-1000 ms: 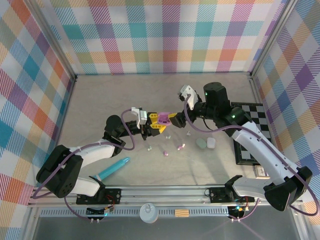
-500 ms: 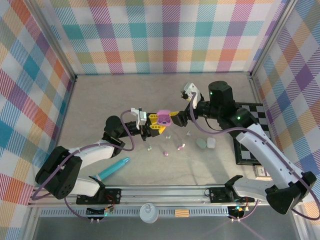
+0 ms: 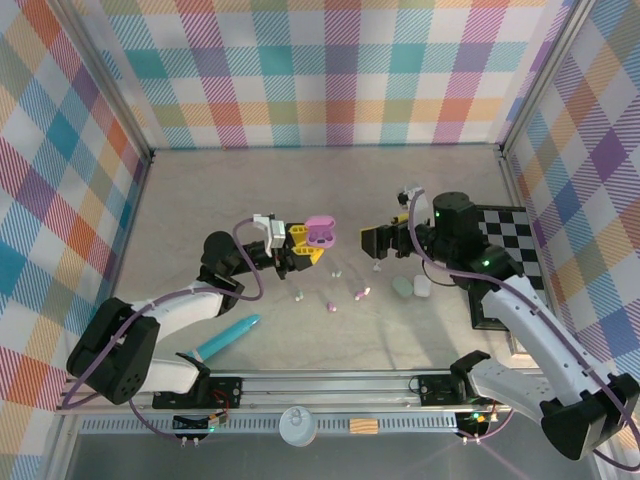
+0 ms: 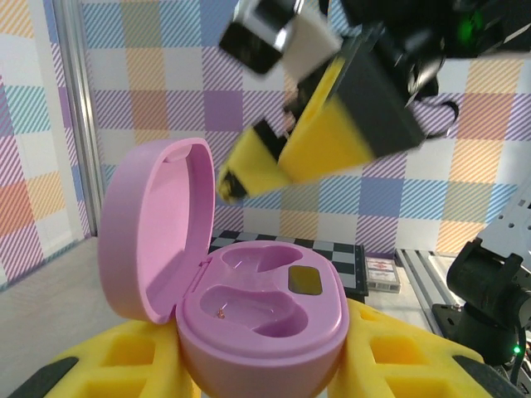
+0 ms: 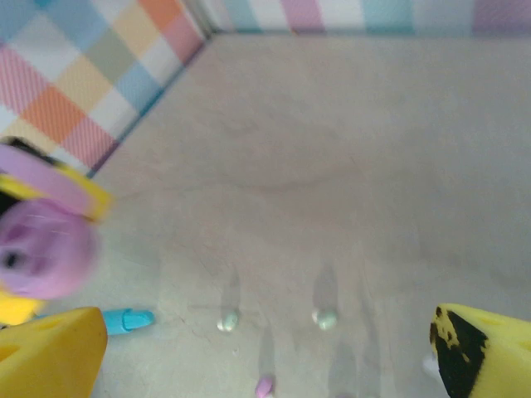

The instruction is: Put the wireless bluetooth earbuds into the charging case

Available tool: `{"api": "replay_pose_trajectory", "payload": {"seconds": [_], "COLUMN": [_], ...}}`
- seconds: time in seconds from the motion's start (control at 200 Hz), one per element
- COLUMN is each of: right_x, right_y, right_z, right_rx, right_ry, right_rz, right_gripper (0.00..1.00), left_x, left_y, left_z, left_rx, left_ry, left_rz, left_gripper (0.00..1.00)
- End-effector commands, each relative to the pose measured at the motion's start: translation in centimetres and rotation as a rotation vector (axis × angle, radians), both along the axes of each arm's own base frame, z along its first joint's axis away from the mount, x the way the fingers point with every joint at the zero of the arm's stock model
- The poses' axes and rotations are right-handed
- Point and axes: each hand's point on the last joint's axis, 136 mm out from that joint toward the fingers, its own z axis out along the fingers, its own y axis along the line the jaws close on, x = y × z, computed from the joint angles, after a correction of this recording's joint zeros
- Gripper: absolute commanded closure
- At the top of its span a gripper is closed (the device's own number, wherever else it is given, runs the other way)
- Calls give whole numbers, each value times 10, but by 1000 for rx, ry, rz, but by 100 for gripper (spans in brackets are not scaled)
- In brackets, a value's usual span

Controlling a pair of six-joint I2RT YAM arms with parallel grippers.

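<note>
My left gripper is shut on an open pink-purple charging case, held above the table. In the left wrist view the case sits between the yellow pads with its lid raised at the left and both wells empty. To its right, my right gripper hangs open with nothing in it. Its yellow fingers frame two mint earbuds and a purple one on the table. Several tiny earbuds lie below both grippers.
A mint case and a white case lie side by side right of the earbuds. A turquoise stick rests at the near left. A checkered board lies at the right wall. Plaid walls enclose the table.
My right gripper has tipped down from its raised pose and now points left, high over the earbuds. The left gripper with the case has drifted slightly left.
</note>
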Motion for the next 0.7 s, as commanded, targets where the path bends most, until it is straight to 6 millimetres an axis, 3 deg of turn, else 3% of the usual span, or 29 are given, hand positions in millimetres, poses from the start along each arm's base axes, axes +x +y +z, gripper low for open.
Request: {"api": "replay_pose_trajectory", "payload": {"seconds": [0.0, 0.125, 0.27, 0.42, 0.695], "right_x": [-2, -15, -31, -42, -58], "right_y": [-12, -2, 15, 24, 45], "right_z": [-40, -86, -121, -142, -171], "right_rx": [66, 81, 70, -12, -321], "right_ry": [233, 451, 584, 642, 522], "right_rz": [-168, -163, -142, -139, -53], "right_gripper": [4, 12, 22, 29, 33], "left_x": [-8, -7, -3, 13, 58], "left_y": [7, 11, 18, 32, 69], "left_z": [10, 9, 5, -3, -4], "left_rx": [-16, -11, 4, 22, -8], "left_ry": [-41, -40, -30, -14, 9], "left_rz": [-4, 19, 63, 140, 266], "left_gripper": [71, 71, 71, 71, 71]}}
